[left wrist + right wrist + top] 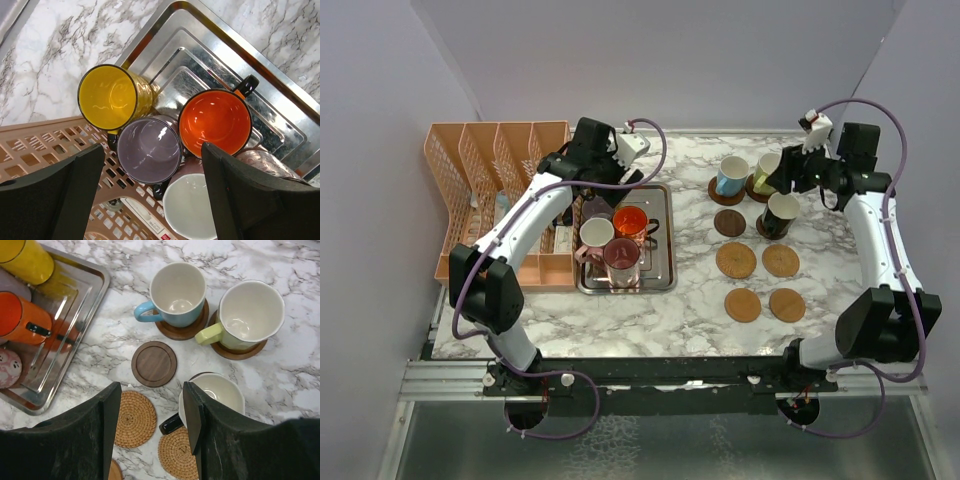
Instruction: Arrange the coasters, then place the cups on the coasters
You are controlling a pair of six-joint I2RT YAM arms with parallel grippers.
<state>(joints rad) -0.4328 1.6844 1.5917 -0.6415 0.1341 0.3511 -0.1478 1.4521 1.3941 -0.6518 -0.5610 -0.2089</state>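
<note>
On the marble table (pixel 690 310) the steel tray (pixel 670 240) held five mugs, and the left arm (pixel 525 225) was plainly the nearer to it. The left gripper (pixel 152 150) hung released, jaws wide, straight above the purple mug (pixel 145 137). That mug's handle seemed to point back toward the wrist, with the yellow mug (pixel 107 97) and orange mug (pixel 215 121) crowding it. The right gripper (pixel 151 395), likewise unclenched and empty, stood just beside the black mug (pixel 215 395). Five bare coasters (pixel 735 260), the walnut coaster (pixel 154 363) among them, lay to the tray's right.
</note>
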